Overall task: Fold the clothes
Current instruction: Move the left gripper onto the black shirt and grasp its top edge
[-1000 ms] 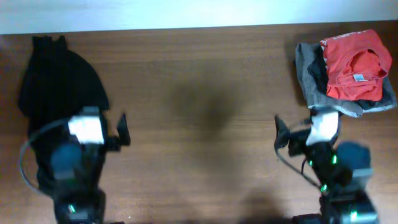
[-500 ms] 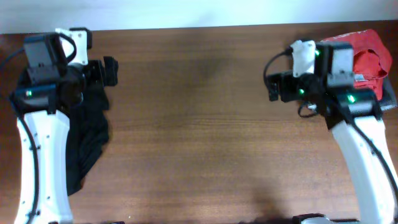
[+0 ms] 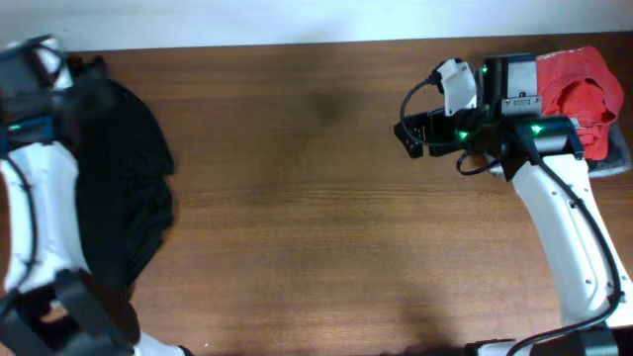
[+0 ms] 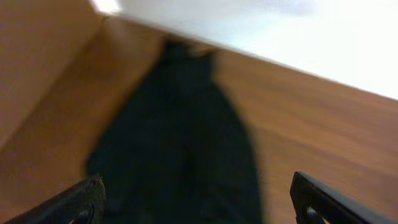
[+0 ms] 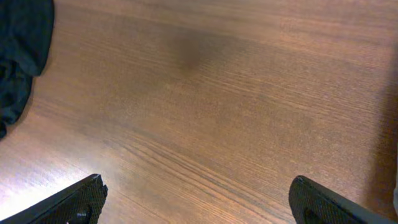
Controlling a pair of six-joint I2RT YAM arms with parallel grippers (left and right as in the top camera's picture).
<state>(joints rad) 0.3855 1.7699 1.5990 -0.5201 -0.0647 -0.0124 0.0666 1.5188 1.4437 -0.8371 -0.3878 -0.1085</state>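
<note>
While left claw (image 4: 196, 190) and right claw (image 5: 196, 186) released, clothes (image 3: 119, 188) at left edge of table (image 3: 297, 198).

No text, label, brand or number is legible in any view.

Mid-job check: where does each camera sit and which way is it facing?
Overhead: fixed above the table, looking straight down; left arm and right arm show, black garment at left, red shirt at right.
Left wrist: on the left arm, facing along the black garment toward the white wall; the open left tool frames the bottom corners.
Right wrist: on the right arm, angled down at bare wood; the open right tool frames the bottom corners.
Shared: the black garment appears in all three views.
</note>
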